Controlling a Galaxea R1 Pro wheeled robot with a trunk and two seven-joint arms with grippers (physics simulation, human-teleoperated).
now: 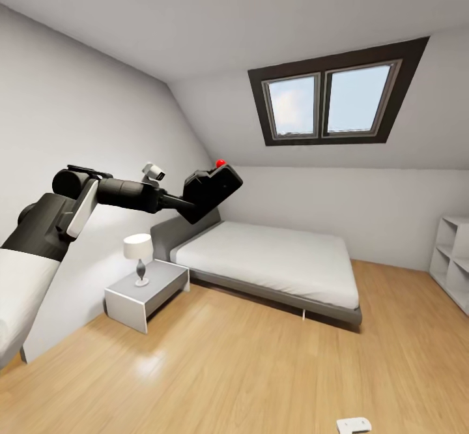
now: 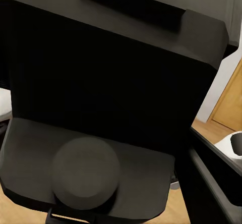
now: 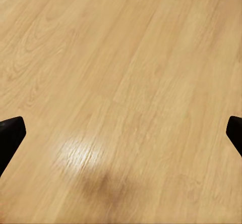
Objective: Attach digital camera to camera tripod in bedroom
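Note:
My left arm is raised in front of the grey wall, and its left gripper [image 1: 197, 202] is shut on the digital camera [image 1: 212, 191], a chunky black body with a red button on top. Up close in the left wrist view, the digital camera [image 2: 116, 82] blocks almost everything, with its round lens stub low down. In the right wrist view the right gripper [image 3: 121, 138] is open, its black fingertips [image 3: 10, 135] far apart over bare wood floor with nothing between them. The camera tripod is out of view.
A grey bed [image 1: 273, 255] stands against the far wall under a sloped skylight window [image 1: 335, 101]. Left of it is a white nightstand [image 1: 163, 287] with a lamp [image 1: 139, 251]. White shelves [image 1: 453, 258] stand at the right. Wood floor [image 1: 247, 362] spreads ahead.

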